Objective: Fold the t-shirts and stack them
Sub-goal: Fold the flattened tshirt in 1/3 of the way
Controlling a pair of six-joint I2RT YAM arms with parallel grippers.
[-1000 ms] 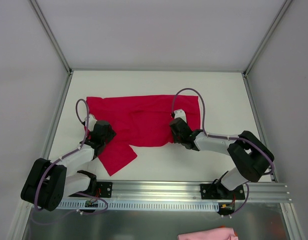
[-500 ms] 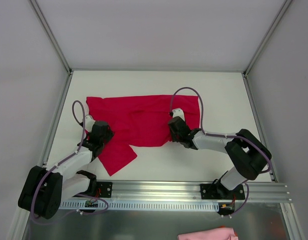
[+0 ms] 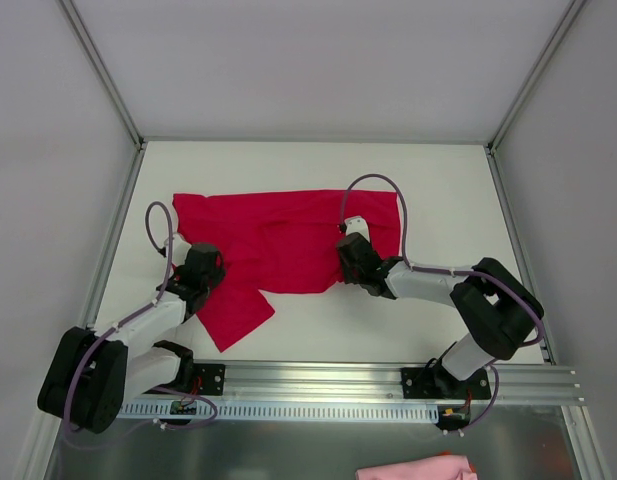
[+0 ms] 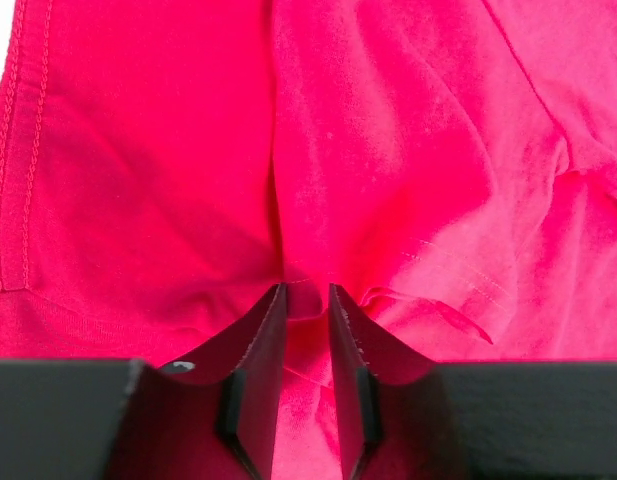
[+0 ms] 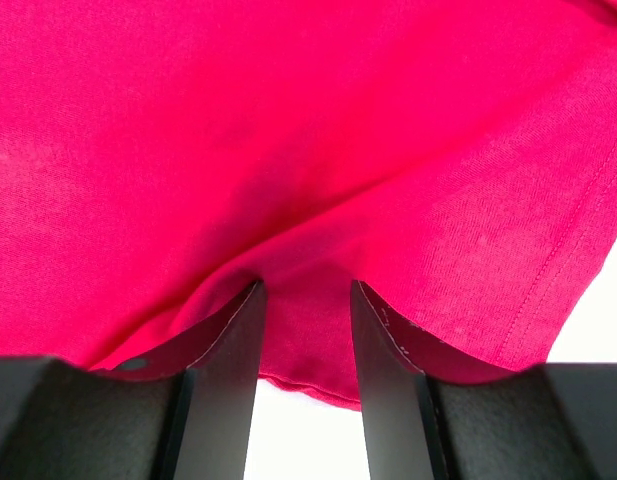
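On the white table (image 3: 438, 180), seen from above:

- Crimson t-shirt (image 3: 288, 240): one item, lying spread out and mostly flat across the middle of the surface. Its long side is running left to right, and one flap is trailing toward the near edge on the left.
- Left arm: it is reaching forward from its base at the near-left corner. The forearm is lying low and angling up and to the right, and the wrist is sitting over the shirt's left part, just above the trailing flap.
- Left gripper (image 4: 306, 290): the fingers are standing close together, tips down on the cloth, and are nipping a narrow raised ridge of red fabric. A hem with double stitching is running along the left side of the wrist view.
- Right arm: it is folding back on itself from its base at the near right. The elbow is jutting out toward the right wall and the forearm is stretching leftward, low over the table, to the shirt's near edge right of centre.
- Right gripper (image 5: 303, 285): the fingers are set somewhat wider and are open over the shirt beside its hem. Bare table is showing just under the cloth edge.
- Purple cables: one is looping above each wrist.
- Pink cloth (image 3: 413, 468): a bunched piece is lying in front of the mounting rail (image 3: 318, 378), well apart from the shirt.
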